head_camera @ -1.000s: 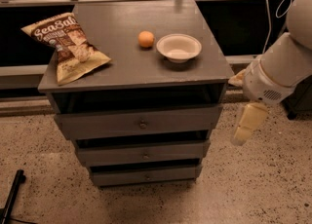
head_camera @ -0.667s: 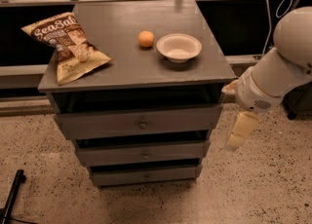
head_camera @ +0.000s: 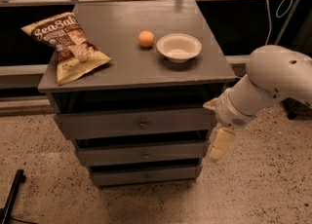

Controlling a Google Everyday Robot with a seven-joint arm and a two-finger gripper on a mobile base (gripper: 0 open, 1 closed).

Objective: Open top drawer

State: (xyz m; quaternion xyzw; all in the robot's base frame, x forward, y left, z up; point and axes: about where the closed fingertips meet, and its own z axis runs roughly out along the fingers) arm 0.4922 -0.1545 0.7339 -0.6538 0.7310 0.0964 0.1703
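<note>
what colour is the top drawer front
Grey: the top drawer shows best in the camera view. The gripper hangs beside its right end.

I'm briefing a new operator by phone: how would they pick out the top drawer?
Find the grey cabinet with a chip bag on top; three drawers stack beneath. The top drawer is the uppermost, left of the gripper hanging by the cabinet's right side. Its front is wider and taller than the two below.

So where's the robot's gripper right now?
In the camera view the gripper hangs at the picture's right of the cabinet, just below the right end of the top drawer, far from its knob.
</note>
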